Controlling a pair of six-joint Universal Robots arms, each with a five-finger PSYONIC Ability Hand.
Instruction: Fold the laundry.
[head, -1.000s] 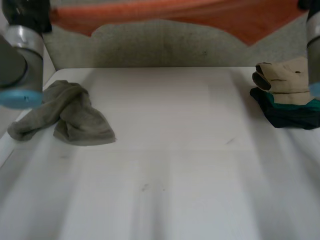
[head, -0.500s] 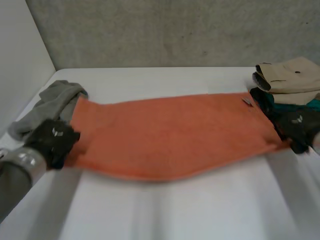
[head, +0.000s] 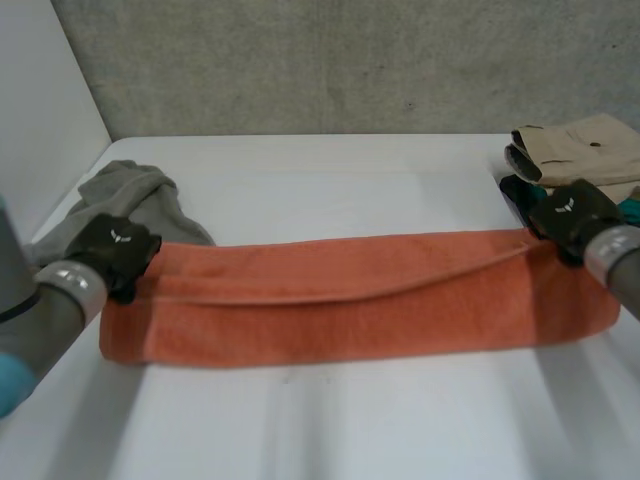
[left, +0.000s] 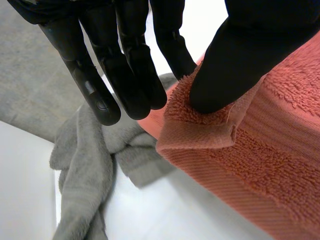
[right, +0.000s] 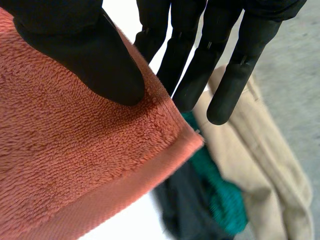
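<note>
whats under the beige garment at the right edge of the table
A teal piece and a dark piece stick out from under the beige garment. The right hand covers part of them in the head view; anything further beneath is hidden.

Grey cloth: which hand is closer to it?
Left. The left hand pinches the orange towel at a corner beside the grey cloth; the right hand pinches the opposite corner, by the folded pile.

On worktop (head: 330, 180): towel (head: 360, 300) across the middle, left to right; crumpled cloth (head: 130, 195) far left, behind its end; folded stack (head: 575, 150) far right.
</note>
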